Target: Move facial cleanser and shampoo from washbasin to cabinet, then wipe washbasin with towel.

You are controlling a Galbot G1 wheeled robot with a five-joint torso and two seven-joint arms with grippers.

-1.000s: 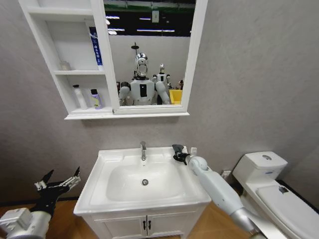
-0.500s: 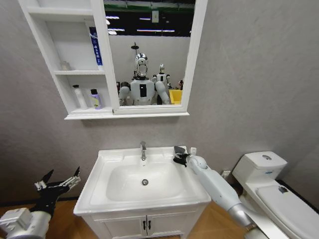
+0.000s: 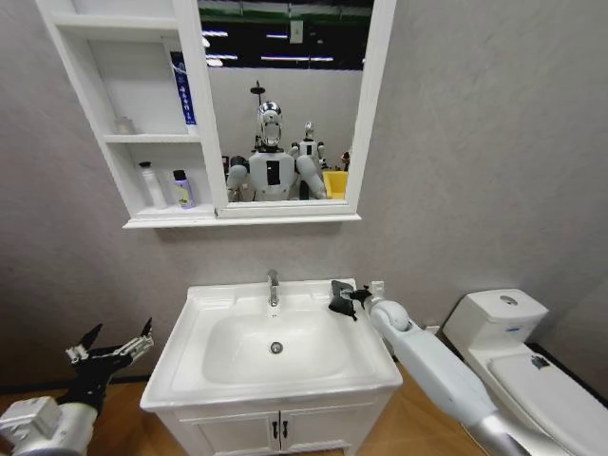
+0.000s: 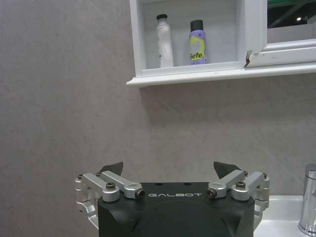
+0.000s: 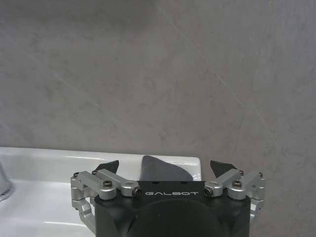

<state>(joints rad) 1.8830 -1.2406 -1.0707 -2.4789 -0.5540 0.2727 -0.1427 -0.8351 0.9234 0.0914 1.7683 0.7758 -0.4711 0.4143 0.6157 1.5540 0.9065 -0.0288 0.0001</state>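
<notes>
Nearest, low at the robot's left beside the vanity: left gripper point(image 3: 112, 348), fingers spread apart and holding nothing, parked clear of the washbasin point(image 3: 190, 366); its wrist view reads "GALBOT" in pale letters on the black housing, with the fingertips point(image 4: 114, 168) well separated. Next, right gripper point(image 3: 344, 297), reached over the back right corner of the washbasin, just right of the chrome tap point(image 3: 274, 286); its housing carries the same "GALBOT" mark, and its fingers stand wide apart, gripping nothing. The right wrist view shows the towel point(image 5: 163, 170), dark grey, lying on the basin's rear ledge against the wall, between the spread fingertips but not pinched; in the head view it shows just left of the gripper's dark parts and can be told apart there. Basin bowl white, drain point(image 3: 276, 348) central. Beyond, on the wall: the cabinet point(image 3: 107, 138), open shelves joined to a mirror point(image 3: 285, 104). Lowest shelf holds a white bottle point(image 4: 163, 41) with a black cap and, just beside it, a purple bottle point(image 4: 197, 43) whose yellow-green label reads "Befe"; the left wrist view alone makes that lettering legible. Middle shelf: a blue tube point(image 3: 182, 90) with white print too small to read.
</notes>
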